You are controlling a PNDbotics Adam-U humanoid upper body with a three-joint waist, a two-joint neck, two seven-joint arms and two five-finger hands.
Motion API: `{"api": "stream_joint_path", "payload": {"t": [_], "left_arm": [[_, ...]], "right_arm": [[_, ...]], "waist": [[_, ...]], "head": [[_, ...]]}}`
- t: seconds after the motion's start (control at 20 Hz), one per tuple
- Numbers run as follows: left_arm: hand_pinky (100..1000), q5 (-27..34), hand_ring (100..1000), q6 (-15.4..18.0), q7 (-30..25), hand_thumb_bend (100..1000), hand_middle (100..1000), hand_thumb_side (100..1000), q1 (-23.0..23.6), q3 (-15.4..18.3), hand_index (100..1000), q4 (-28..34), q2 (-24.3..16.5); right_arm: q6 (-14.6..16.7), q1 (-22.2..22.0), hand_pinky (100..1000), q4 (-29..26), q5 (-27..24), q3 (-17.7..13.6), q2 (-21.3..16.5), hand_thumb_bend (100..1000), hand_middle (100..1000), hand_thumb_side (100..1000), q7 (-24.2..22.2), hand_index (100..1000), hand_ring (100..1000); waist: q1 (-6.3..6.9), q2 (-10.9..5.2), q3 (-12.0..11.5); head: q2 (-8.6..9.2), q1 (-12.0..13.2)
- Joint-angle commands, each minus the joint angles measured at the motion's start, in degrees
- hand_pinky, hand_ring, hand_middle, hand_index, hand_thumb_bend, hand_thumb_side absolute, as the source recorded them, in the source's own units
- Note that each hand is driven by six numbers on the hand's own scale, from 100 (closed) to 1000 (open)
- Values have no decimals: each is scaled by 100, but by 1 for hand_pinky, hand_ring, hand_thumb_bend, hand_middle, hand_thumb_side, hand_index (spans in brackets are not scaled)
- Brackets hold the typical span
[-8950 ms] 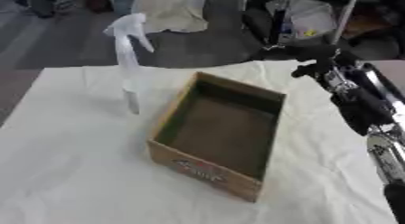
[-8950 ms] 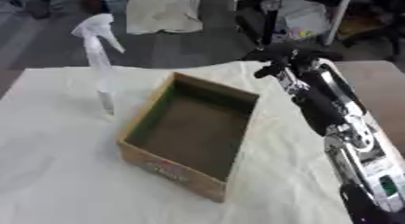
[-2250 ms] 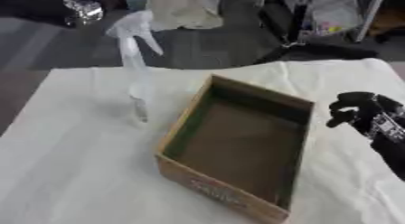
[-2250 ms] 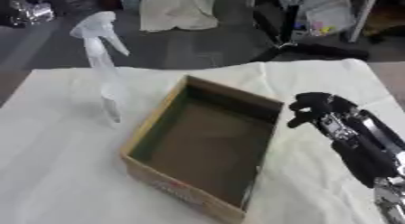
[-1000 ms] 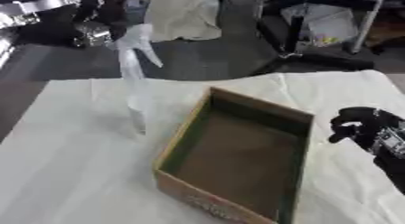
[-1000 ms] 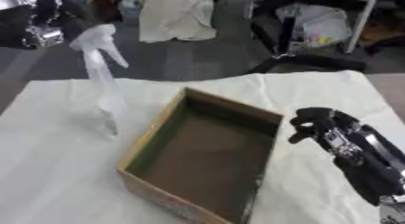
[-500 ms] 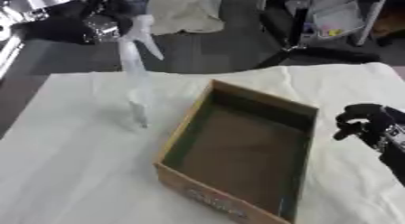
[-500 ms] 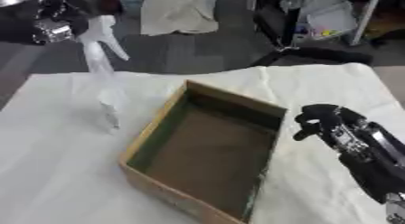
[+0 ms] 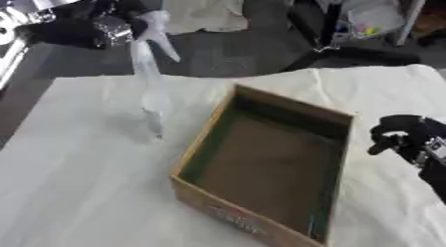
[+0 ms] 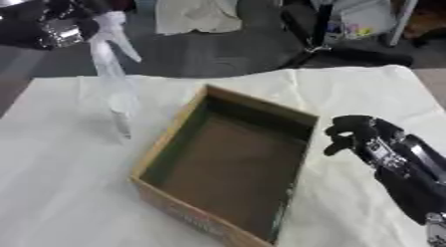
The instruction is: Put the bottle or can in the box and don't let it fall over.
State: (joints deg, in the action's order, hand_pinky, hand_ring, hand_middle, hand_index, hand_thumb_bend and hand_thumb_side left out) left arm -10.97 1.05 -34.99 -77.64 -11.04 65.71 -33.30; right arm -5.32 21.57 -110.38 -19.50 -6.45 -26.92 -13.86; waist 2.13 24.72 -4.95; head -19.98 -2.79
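Observation:
A clear spray bottle (image 9: 150, 87) with a white trigger head stands upright on the white cloth, just left of the box. The open cardboard box (image 9: 233, 217) lies in the middle, empty, with a dark inside. My left hand (image 9: 113, 30) comes in from the upper left, black and silver, right beside the bottle's trigger head; blur hides whether it touches. My right hand (image 10: 352, 133) hovers close to the box's right wall with curled fingers and nothing in them.
The white cloth (image 9: 78, 181) covers most of the table, with bare room left of and in front of the bottle. Beyond the far edge, on the dark floor, are a chair base (image 9: 348, 47), bags and a pale fabric (image 10: 196, 12).
My left arm has come in from the upper left and reached the bottle's trigger head. The bottle still stands. My right hand stays beside the box.

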Motion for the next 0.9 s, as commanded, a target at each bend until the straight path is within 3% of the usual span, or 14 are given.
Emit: {"api": "stream_joint_path", "payload": {"t": [0.05, 0.65, 0.9], "left_arm": [[1000, -7, 798, 5, -11, 215, 828, 543, -95, 66, 825, 20, -93], [997, 68, 759, 22, -40, 176, 797, 522, -92, 51, 806, 14, -67], [971, 136, 729, -4, -62, 103, 776, 520, -108, 52, 786, 24, -68]], "right_arm": [[8, 29, 944, -48, 18, -22, -46, 100, 680, 615, -19, 764, 622], [-26, -16, 947, -28, 71, -36, 6, 100, 682, 635, -50, 766, 624], [-26, -19, 949, -28, 78, -41, -2, 100, 683, 639, -50, 766, 625]], "waist": [[-3, -100, 13], [0, -37, 30], [0, -35, 19]], "head": [[66, 24], [86, 28], [52, 18]]}}
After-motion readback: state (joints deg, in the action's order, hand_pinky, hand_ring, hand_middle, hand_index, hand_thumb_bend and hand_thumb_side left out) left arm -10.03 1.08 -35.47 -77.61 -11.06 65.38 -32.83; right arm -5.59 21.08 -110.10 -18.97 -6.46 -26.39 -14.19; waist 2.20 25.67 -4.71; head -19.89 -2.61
